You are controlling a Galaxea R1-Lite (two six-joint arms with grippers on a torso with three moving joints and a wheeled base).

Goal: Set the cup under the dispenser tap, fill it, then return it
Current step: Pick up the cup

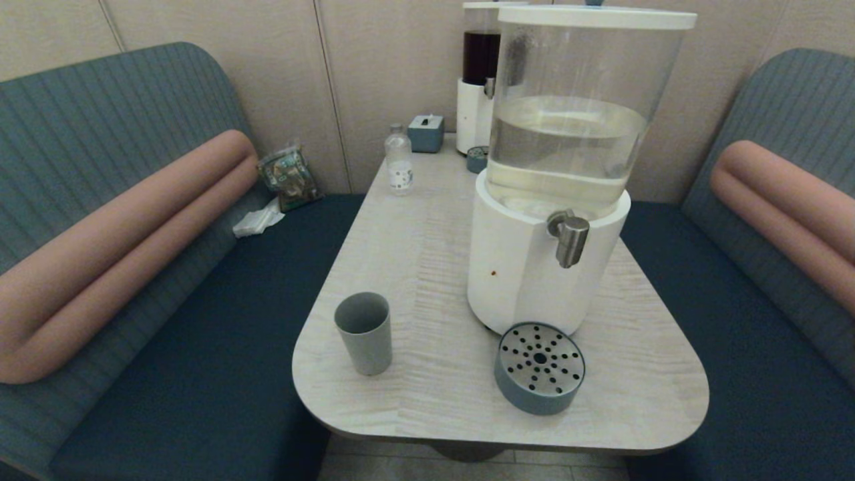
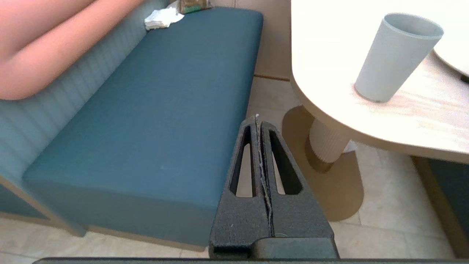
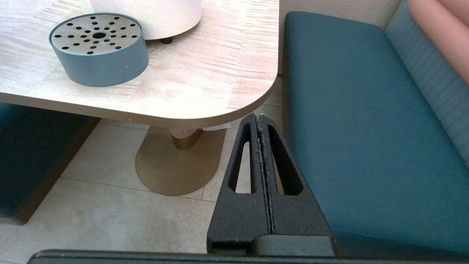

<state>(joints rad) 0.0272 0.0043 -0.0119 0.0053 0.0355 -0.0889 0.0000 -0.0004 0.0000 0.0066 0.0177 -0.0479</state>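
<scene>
Cup (image 1: 363,333) stands upright and empty on the table (image 1: 427,267), near the front left corner, well apart from the tap (image 1: 570,238). Tap juts from the white dispenser base, drip tray (image 1: 540,367) on the table below and in front of it. Both arms parked low off the table: left hand (image 2: 258,121) over the floor by the left bench, fingers pressed together, holding nothing; right hand (image 3: 259,119) over the floor by the right bench, also pressed together, empty. Task not started.

Risks: cup sits close to the edge, so a clumsy approach could knock it off; tapered matte wall may slip in a weak pinch; cup set off-centre on the tray means spill; a full cup tips easily on return.
</scene>
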